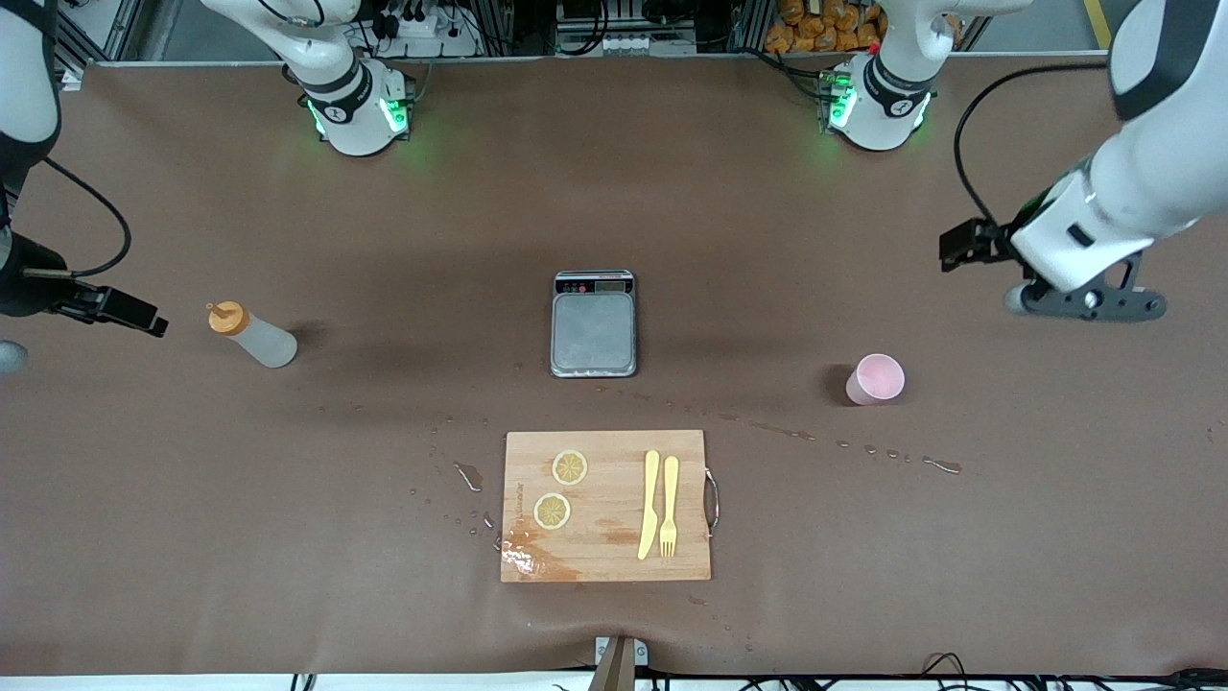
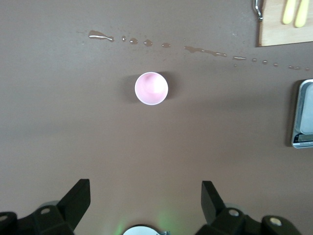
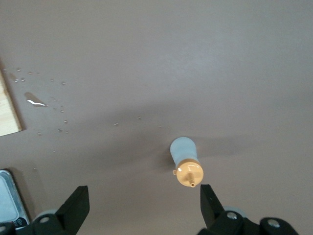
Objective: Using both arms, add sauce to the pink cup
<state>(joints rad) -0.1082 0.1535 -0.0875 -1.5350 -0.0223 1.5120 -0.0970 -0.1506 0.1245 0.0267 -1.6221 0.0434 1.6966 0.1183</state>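
The right claw (image 1: 19, 336) is hanging at the right arm's end of the surface (image 1: 192, 499), its fingers (image 3: 76, 205) standing wide apart and holding nothing. The sauce (image 1: 251, 335) is standing upright just beside it, toward the middle of the surface, its orange cap up and its long axis vertical, so the body is offering its round side to a grasp from any direction. In the right wrist view the bottle (image 3: 186, 164) is sitting ahead of the open fingers and closer to one of them than the other, so the claw looks as though it is needing a small sideways correction before dropping around the body.

Moving along, the grey scale (image 1: 594, 324) is lying at mid-surface with the cutting board (image 1: 606, 506) nearer the front camera, and neither appears to be part of the coming move.

The pink cup (image 1: 875, 379) is standing upright toward the left arm's end, mouth up, well apart from the sauce. The left claw (image 1: 1084, 302) is hovering there, likewise fully spread and empty; in its wrist view the cup (image 2: 151, 88) is lying ahead of the gap between the fingers (image 2: 78, 198) and a little off its middle.

So each arm is nearer to its own thing: the right to the bottle, the left to the cup.
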